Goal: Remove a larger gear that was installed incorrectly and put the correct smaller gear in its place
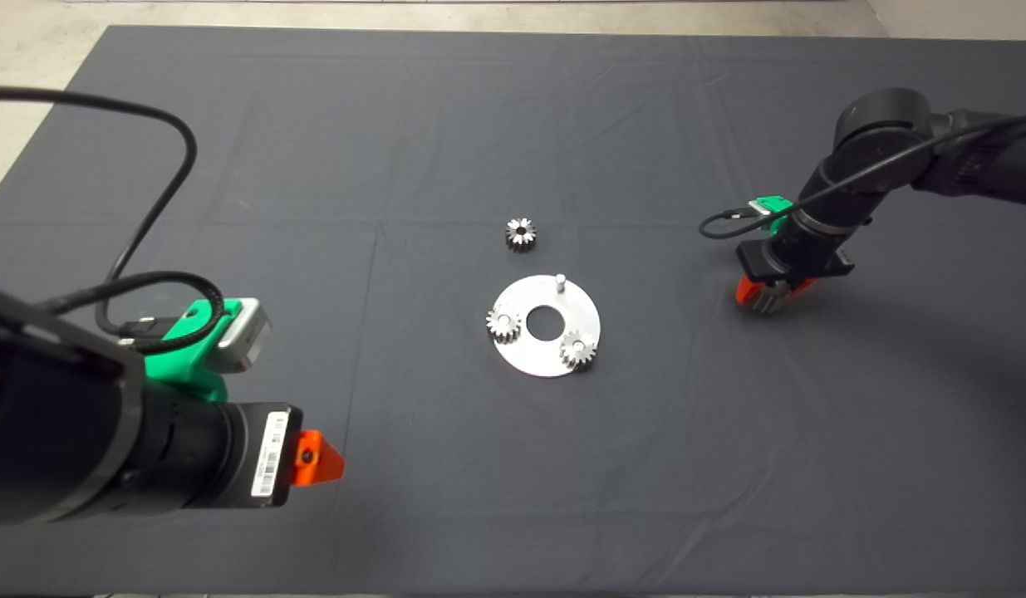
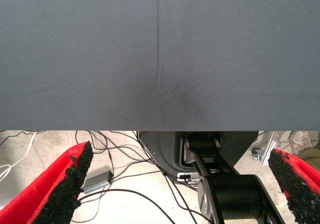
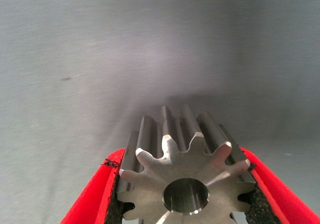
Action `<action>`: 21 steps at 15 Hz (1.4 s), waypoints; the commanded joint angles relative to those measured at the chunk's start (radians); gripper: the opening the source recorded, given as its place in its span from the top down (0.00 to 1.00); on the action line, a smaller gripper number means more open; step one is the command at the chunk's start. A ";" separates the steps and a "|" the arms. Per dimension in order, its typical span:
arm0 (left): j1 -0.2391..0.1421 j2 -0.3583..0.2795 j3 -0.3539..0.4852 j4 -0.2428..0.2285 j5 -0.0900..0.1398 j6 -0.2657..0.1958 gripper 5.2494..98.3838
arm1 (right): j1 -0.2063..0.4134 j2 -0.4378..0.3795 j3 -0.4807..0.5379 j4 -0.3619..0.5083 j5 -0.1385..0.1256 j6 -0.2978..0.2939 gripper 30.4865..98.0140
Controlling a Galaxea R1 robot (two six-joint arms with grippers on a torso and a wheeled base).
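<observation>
The smaller gear [image 1: 521, 234], silver and cylindrical, lies on the mat just behind a round silver plate [image 1: 529, 355]. The plate carries two small silver gears [image 1: 503, 323] [image 1: 577, 348] and one bare pin [image 1: 561, 280]. My right gripper [image 1: 766, 296] is low over the mat, far to the right of the plate. It is shut on the larger gear [image 3: 185, 184], a straight-toothed steel gear with a centre bore, held between both pads [image 3: 112, 199]. My left gripper [image 1: 317, 461] is parked at the lower left, open and empty; its fingers [image 2: 70, 179] stand wide apart.
The dark mat [image 1: 396, 149] covers the table. A black cable [image 1: 159, 199] loops over the left arm. The left wrist view shows the mat's edge, with floor cables and a black base [image 2: 235, 194] beyond it.
</observation>
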 commanded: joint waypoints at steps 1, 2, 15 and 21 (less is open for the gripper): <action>-0.011 -0.003 0.001 0.008 0.063 -0.001 0.10 | 0.032 0.007 0.025 -0.036 -0.075 0.005 0.71; -0.011 -0.002 0.001 0.008 0.063 -0.001 0.10 | 0.034 0.008 0.028 -0.036 -0.075 0.005 0.71; -0.006 -0.002 0.001 0.008 0.063 -0.001 0.10 | 0.311 0.150 0.030 0.039 -0.076 0.028 0.38; 0.018 -0.002 -0.002 0.022 0.062 -0.002 0.10 | 0.462 0.356 -0.241 0.308 -0.065 0.007 0.23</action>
